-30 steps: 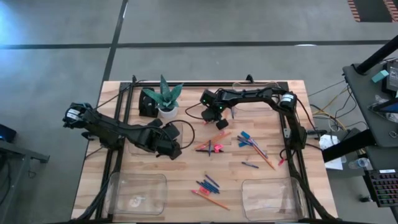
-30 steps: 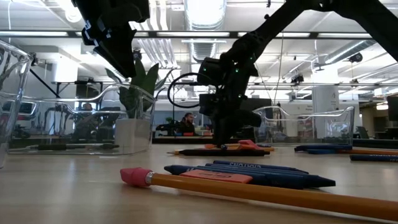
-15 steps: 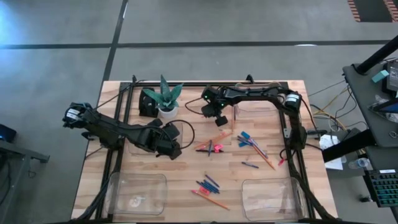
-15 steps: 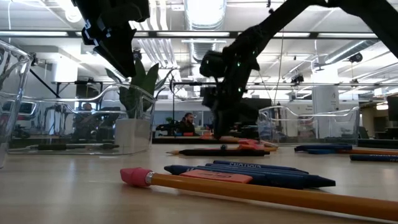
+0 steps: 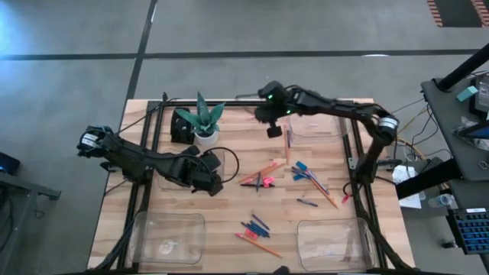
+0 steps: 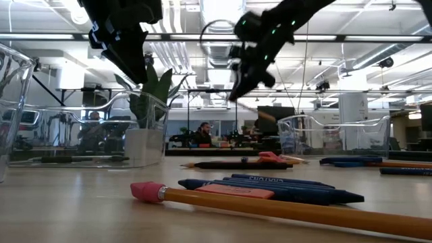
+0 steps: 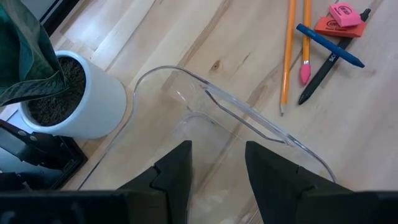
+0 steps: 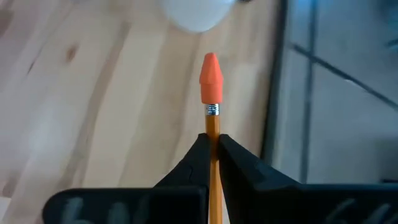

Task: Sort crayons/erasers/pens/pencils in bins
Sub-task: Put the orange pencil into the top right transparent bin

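Right hand (image 5: 273, 130) pinched tight on a long orange pencil (image 5: 287, 143), carrying it above the bench beside the far clear plastic bin (image 5: 317, 128); next, release over it. Left hand (image 7: 214, 163) waits half-open, empty.

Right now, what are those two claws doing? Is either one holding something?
Left gripper: open, holding nothing, hovering over a clear bin.
Right gripper: shut on a pencil, lifted above the table.
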